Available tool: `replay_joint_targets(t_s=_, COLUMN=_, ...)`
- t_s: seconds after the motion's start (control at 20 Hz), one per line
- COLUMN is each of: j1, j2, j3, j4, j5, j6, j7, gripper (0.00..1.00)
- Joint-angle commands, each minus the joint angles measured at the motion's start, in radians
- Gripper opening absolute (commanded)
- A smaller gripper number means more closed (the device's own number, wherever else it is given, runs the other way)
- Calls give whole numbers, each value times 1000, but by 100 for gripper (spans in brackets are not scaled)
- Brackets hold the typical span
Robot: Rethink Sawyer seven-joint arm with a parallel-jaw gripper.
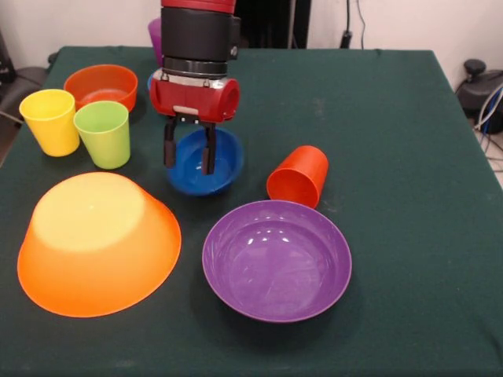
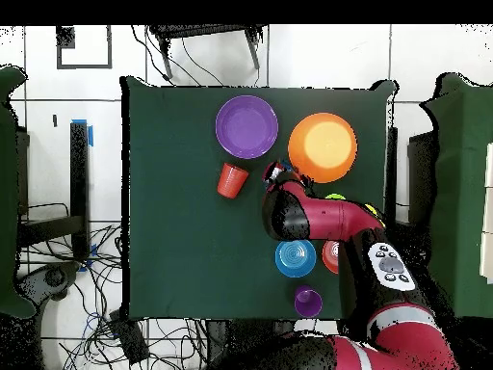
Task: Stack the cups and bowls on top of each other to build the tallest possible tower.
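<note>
My gripper (image 1: 189,155) is open and empty, hanging just above the dark blue bowl (image 1: 222,165), with its fingers over the bowl's left part. The orange-red cup (image 1: 299,176) lies on its side right of that bowl; it also shows in the overhead view (image 2: 231,179). The wide purple bowl (image 1: 277,259) stands upright at the front (image 2: 246,126). The very large yellow-orange bowl (image 1: 98,243) lies upside down at the front left (image 2: 323,146). Nothing is stacked. In the overhead view my arm (image 2: 318,220) hides the dark blue bowl.
The yellow cup (image 1: 49,120), lime green cup (image 1: 103,133) and small orange bowl (image 1: 100,85) stand at the left. The purple cup (image 1: 155,35) and light blue bowl (image 1: 151,78) sit behind my arm, and show in the overhead view (image 2: 308,302) (image 2: 296,257).
</note>
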Motion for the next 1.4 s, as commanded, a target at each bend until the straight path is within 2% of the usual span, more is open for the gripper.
replay_joint_targets(t_s=0.05, j1=49, j2=-28, j3=4, j4=-93, j5=-57, j6=-14, j7=4, gripper=100)
replay_joint_targets(t_s=0.2, j1=56, j2=-36, j3=-13, j4=-93, j5=-49, j6=-30, j7=20, gripper=100)
replay_joint_targets(t_s=0.75, j1=37, j2=-52, j3=18, j4=-99, j5=-49, j6=24, j7=6, gripper=100)
replay_joint_targets(t_s=1.05, j1=35, j2=-57, j3=21, j4=-116, j5=12, j6=73, j7=42, gripper=100)
replay_joint_targets(t_s=1.4, j1=20, j2=-63, j3=34, j4=-144, j5=71, j6=195, j7=28, gripper=100)
